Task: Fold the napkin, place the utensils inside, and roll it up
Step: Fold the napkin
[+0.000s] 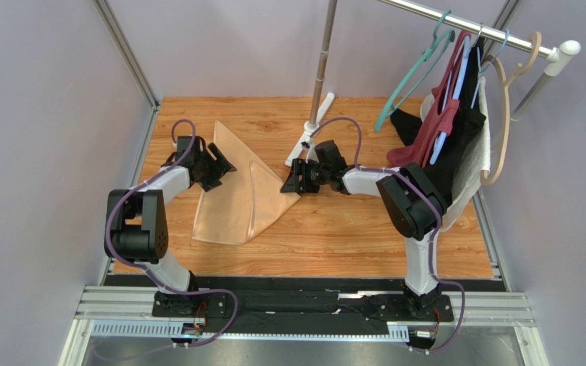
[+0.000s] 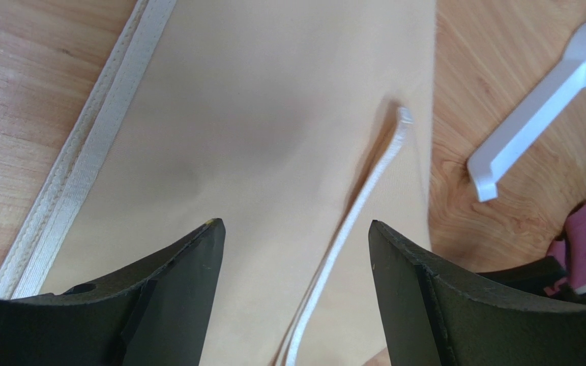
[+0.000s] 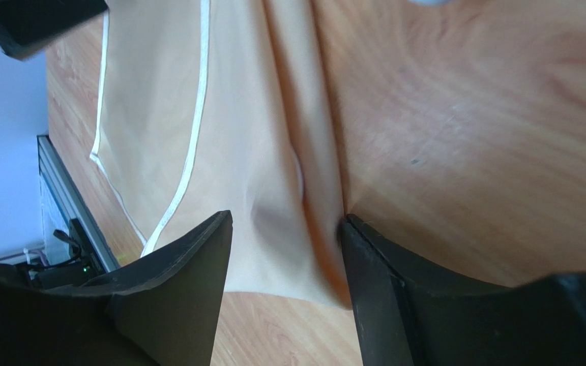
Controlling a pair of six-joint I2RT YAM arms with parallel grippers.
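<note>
The peach-tan napkin point(image 1: 235, 200) lies partly folded on the wooden table, with a white hem along its edges. My left gripper point(image 1: 223, 164) is open and empty over its upper left part; in the left wrist view the jaws point(image 2: 296, 229) stand wide over the cloth point(image 2: 258, 114) and a hem line point(image 2: 365, 198). My right gripper point(image 1: 288, 183) is open at the napkin's right corner; in the right wrist view point(image 3: 284, 221) its jaws straddle a raised fold of the cloth point(image 3: 242, 114) near its edge. The spoon is not in view.
The metal pole point(image 1: 323, 61) stands just behind my right gripper, its long white foot point(image 1: 307, 137) close to the napkin, also in the left wrist view point(image 2: 533, 107). Dark red, black and white garments point(image 1: 449, 130) hang at the back right. Bare wood point(image 1: 349, 229) lies in front.
</note>
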